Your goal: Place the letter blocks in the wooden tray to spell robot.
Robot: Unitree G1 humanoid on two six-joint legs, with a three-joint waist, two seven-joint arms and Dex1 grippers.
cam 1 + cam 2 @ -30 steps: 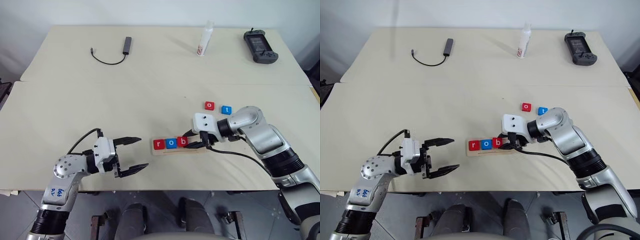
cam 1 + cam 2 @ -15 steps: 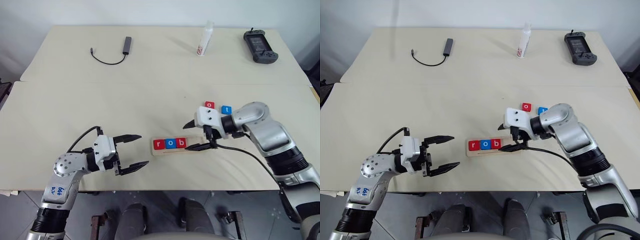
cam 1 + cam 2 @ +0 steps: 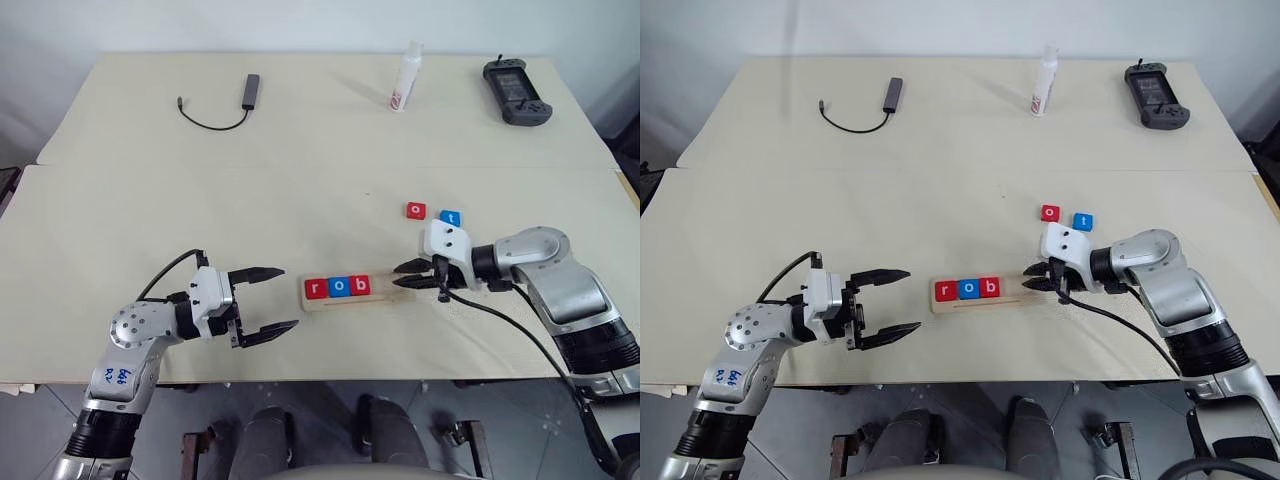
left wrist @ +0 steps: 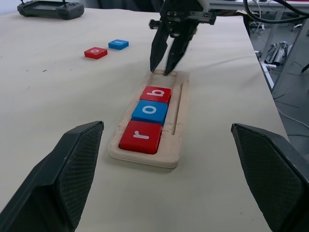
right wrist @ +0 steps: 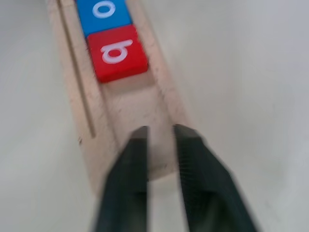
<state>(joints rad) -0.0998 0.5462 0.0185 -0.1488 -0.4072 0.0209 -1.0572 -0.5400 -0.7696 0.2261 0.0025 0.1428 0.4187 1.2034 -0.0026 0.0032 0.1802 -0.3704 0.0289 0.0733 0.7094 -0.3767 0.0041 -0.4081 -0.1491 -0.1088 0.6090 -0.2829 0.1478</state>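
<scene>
The wooden tray (image 3: 383, 291) lies near the table's front edge and holds three letter blocks in a row: red r (image 3: 318, 289), blue o (image 3: 340, 287) and red b (image 3: 361, 285). Its right part (image 4: 178, 116) is bare. My right gripper (image 3: 399, 275) is partly closed with nothing in it, its tips (image 4: 161, 71) over the tray's right end (image 5: 135, 104), just clear of the b. A red o block (image 3: 417, 210) and a blue t block (image 3: 452, 217) lie loose on the table behind it. My left gripper (image 3: 290, 297) stands open and empty just left of the tray.
At the back of the table lie a grey USB hub (image 3: 252, 89) with a black cable (image 3: 210, 118), a white bottle (image 3: 403, 78) and a black controller (image 3: 518, 90). A seam (image 3: 200, 166) crosses the table.
My right gripper let go of the b block in the tray, opened wide, drew back to the right and partly closed over the tray's bare end. The left gripper stayed put.
</scene>
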